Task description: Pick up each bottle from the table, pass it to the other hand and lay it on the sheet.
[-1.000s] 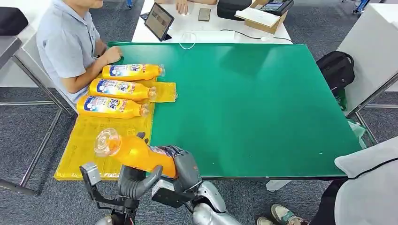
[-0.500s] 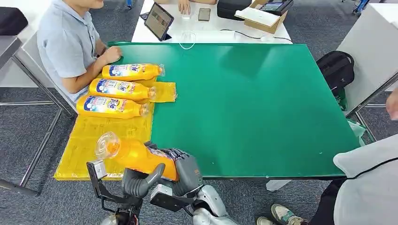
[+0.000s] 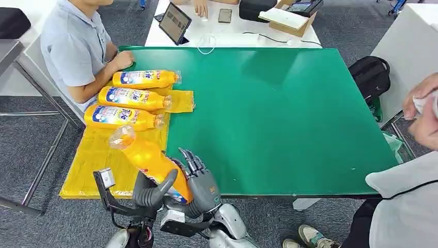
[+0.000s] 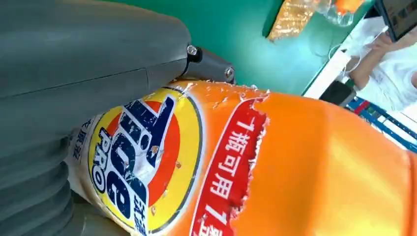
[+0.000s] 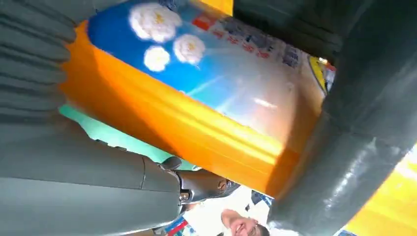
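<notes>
An orange bottle (image 3: 150,163) is held tilted above the near left edge of the green surface (image 3: 279,119), cap end over the yellow sheet (image 3: 98,155). The left hand (image 3: 150,194) wraps its base, thumb across the label. The right hand (image 3: 201,181) touches the bottle's right side, fingers spread upward. Three bottles (image 3: 129,98) lie farther along the sheet.
</notes>
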